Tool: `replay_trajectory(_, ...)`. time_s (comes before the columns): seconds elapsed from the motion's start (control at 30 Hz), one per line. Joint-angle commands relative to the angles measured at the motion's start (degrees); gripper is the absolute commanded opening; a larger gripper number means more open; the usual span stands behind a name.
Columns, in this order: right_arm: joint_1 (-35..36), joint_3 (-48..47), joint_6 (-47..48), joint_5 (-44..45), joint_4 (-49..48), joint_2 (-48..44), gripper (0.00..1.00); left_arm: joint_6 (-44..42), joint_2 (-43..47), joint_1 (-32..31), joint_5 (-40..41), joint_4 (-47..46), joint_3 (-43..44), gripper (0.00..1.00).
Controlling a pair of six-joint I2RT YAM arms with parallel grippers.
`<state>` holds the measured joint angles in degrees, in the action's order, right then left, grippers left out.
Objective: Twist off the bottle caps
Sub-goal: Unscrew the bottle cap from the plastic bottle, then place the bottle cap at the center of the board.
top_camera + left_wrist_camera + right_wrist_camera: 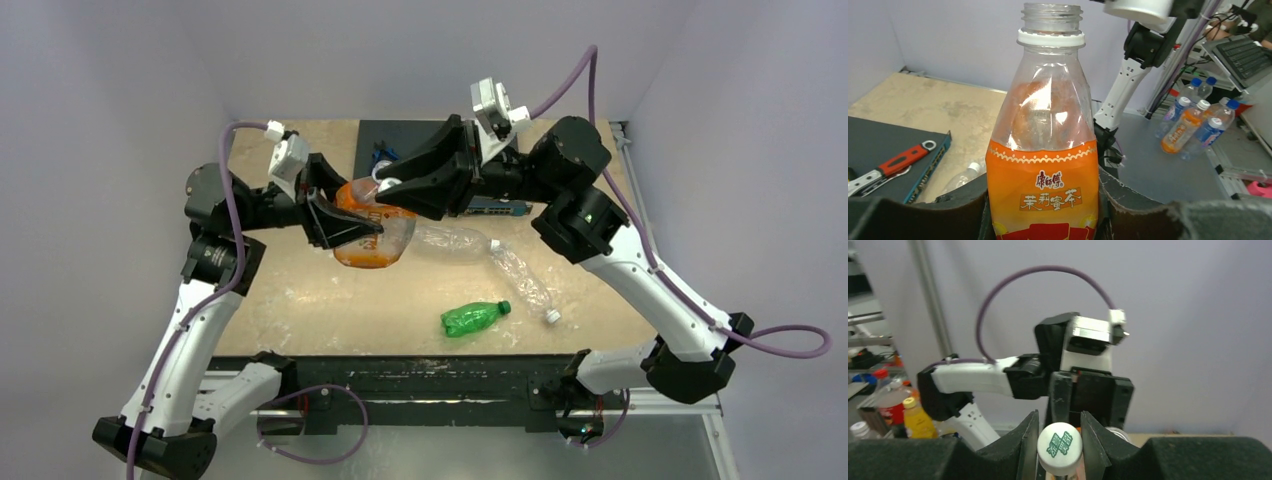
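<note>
Counter (300, 300) edges: walls stand close along the left, far and right sides, and the arm bases sit at the near edge. Open counter surface runs along the left and near-left. The right half is busier, with two clear crinkled bottles (455, 240) (525, 280) lying end to end mid-right. A green bottle (470, 320) lies near the front edge with its green cap (506, 307) on. A dark pad (410, 135) with hand tools sits at the far middle; a red-handled tool (903, 157) shows on it.

Left end effector (352, 232) is closed around the lower body of the orange-label bottle (1043, 125), left of centre, with black pads pressed against both sides of the label. The bottle's upper part is clear and the label carries dark script. Its mouth is open, threads are bare, and a white ring (1050, 38) sits below the threads.

Right end effector (395, 190) is narrow, pinching the white cap (1060, 447) between its two fingers. The cap's top face has green print. In the left wrist view the cap sits just up and right of the open mouth, apart from it.
</note>
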<state>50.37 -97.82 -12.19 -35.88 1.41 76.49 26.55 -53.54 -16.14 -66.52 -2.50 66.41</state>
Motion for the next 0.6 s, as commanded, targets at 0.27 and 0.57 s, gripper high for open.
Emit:
replay_trajectory(0.27,-2.09,-8.95,2.73,5.26,5.29,2.29,0.00,-3.52,-0.19,0.30,-4.44,5.23,1.67,0.00)
replay_trajectory(0.57,-16.06,2.61,-2.98,43.41,13.66,3.10,0.00,-27.69,1.88,0.31,0.12,23.74,1.84,0.00)
